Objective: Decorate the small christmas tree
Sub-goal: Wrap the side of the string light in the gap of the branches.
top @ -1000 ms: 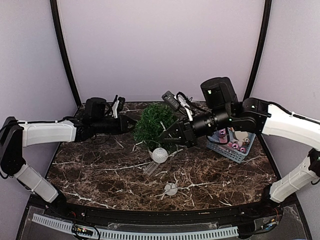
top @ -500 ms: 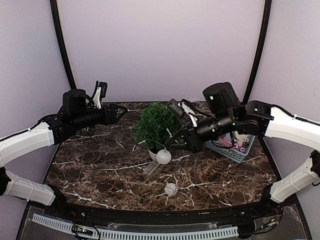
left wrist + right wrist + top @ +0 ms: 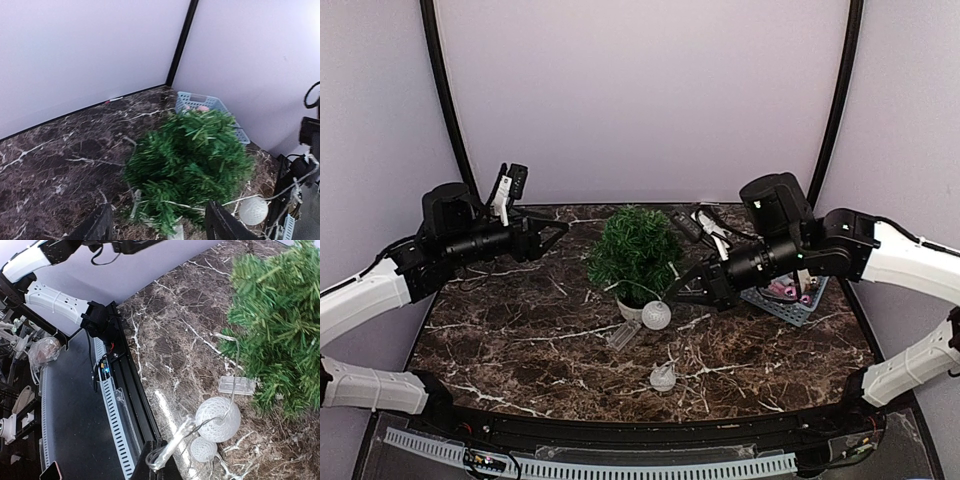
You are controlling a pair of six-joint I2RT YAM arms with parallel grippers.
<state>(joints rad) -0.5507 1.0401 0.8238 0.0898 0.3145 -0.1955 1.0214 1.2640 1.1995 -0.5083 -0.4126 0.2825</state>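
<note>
The small christmas tree stands upright in its pale pot at mid-table. My left gripper hovers open to the left of it, apart from the branches. In the left wrist view the tree fills the space ahead of the spread fingers. My right gripper is raised at the tree's right front, shut on a clear wire of the light string. A white ball hangs from that wire beside the pot. A second white ball lies nearer the front.
A clear battery box lies flat in front of the pot. A blue basket with small pink ornaments sits at the right, behind my right arm. The table's front rail is well in front of the right gripper.
My left gripper has let go at the tree's left side, opened, and drawn back left and upward. The right gripper has shifted right and lower with the wire, and the hanging ball followed.
</note>
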